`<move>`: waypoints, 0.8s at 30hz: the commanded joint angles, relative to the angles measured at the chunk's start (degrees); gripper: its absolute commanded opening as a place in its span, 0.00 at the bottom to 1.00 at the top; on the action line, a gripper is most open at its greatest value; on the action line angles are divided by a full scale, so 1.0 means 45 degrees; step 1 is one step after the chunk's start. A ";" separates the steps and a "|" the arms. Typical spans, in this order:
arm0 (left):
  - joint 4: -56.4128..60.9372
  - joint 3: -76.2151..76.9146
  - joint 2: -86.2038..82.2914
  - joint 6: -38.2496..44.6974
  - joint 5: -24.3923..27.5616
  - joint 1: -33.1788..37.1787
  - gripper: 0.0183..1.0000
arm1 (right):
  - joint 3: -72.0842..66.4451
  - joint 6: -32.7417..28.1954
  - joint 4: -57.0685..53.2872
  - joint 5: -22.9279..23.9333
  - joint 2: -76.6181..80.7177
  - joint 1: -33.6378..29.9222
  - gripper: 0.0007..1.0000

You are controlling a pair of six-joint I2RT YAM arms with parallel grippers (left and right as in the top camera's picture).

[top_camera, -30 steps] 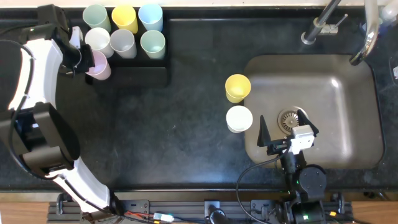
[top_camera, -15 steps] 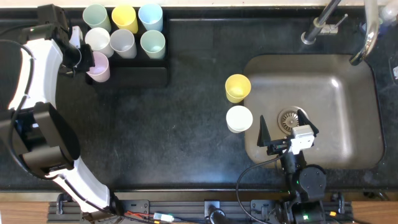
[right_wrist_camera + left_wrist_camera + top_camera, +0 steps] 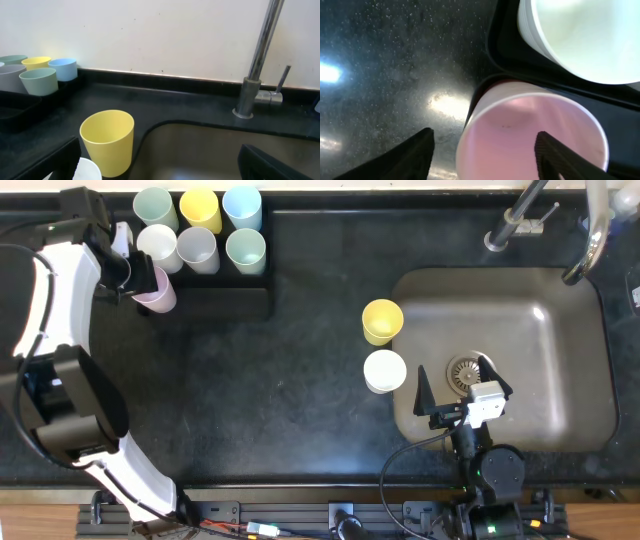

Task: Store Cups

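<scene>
A pink cup [image 3: 157,288] leans slightly at the left front corner of the black tray [image 3: 215,302]. My left gripper [image 3: 128,272] is open at it. In the left wrist view one finger [image 3: 415,152] is outside the pink cup [image 3: 520,130] and the other finger [image 3: 557,155] shows over its mouth. Several cups stand in the tray, among them a white cup [image 3: 158,242] [image 3: 585,35]. A yellow cup [image 3: 382,320] [image 3: 107,140] and a white cup [image 3: 385,370] [image 3: 87,170] stand on the counter beside the sink. My right gripper [image 3: 457,378] hangs open over the sink.
The steel sink [image 3: 545,310] takes up the right side, with its faucet [image 3: 520,218] [image 3: 257,65] behind it. Dark counter [image 3: 280,400] lies between the tray and the sink. A wall runs along the back.
The pink cup has tipped and shifted a little toward the left gripper. The right arm has not moved.
</scene>
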 commanded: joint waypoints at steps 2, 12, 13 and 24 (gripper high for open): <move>-0.0121 0.0019 -0.2472 -0.0835 -0.0432 -0.0146 0.79 | -0.0170 -0.0049 0.0068 0.0019 -0.0117 -0.0019 1.00; -0.3181 0.4143 -0.3580 -0.4643 -0.1953 -0.4614 0.88 | -0.0170 -0.0049 0.0068 0.0019 -0.0117 -0.0019 1.00; -0.3211 0.4425 -0.3473 -0.4920 -0.2152 -0.5255 0.88 | -0.0170 -0.0049 0.0068 0.0024 -0.0117 -0.0019 1.00; -0.3094 0.5280 -0.0884 -0.7164 -0.1472 -1.0715 0.89 | -0.0170 -0.0049 0.0068 0.0024 -0.0117 -0.0019 1.00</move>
